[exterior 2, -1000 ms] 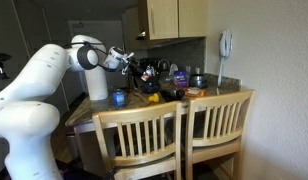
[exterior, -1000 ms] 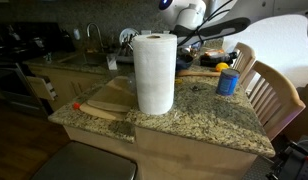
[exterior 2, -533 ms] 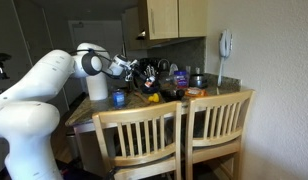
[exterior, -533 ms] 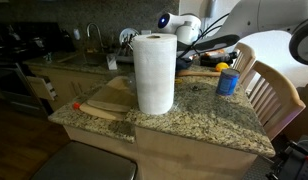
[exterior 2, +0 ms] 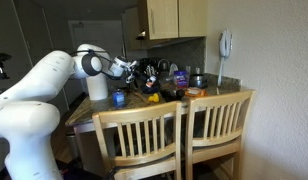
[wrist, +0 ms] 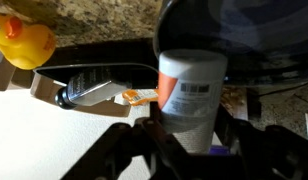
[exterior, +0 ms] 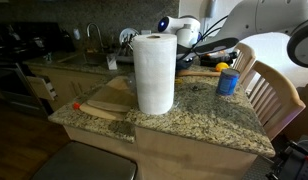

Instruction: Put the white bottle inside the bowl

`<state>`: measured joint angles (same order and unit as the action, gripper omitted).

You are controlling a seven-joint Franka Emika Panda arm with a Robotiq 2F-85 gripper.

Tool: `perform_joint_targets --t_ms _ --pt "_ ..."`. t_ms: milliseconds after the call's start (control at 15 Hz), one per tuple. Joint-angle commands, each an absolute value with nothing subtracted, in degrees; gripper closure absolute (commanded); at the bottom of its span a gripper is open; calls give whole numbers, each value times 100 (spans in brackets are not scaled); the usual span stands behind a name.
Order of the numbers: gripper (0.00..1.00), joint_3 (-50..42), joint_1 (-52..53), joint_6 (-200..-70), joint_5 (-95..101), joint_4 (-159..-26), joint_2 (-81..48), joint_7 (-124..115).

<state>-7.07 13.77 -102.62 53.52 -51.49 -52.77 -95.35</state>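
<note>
In the wrist view the white bottle (wrist: 192, 95), with an orange-and-white label and a barcode, stands between my gripper's dark fingers (wrist: 186, 138), which press on both its sides. A dark round bowl (wrist: 256, 25) lies just beyond the bottle's far end. In both exterior views the gripper (exterior: 197, 44) (exterior 2: 130, 68) is low over the dark dishes at the back of the counter. The bottle itself is too small to make out there.
A big paper towel roll (exterior: 154, 72) stands mid-counter. A blue container is beside it. A yellow rubber duck (wrist: 22, 40) and a dark lying bottle (wrist: 94, 87) are near the gripper. Wooden chairs (exterior 2: 144, 135) line the counter edge.
The arm came down toward the back of the counter over the last second. It is still moving.
</note>
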Motion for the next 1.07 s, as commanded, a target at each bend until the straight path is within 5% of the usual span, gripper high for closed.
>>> perform_joint_targets --t_ms 0,67,200,333,1000 --pt "51 -500 1264 -10362 5018 -5260 -5108 -9495" --pt "21 -480 1267 -10353 4974 -5280 -5099 -9446" --pt "16 -486 1296 -10365 4955 -5323 -5080 -9498" --pt "0 -510 1323 -10351 5002 -5357 -5059 -9560" --pt "0 252 1272 -10134 4423 -5443 -3867 -7556"
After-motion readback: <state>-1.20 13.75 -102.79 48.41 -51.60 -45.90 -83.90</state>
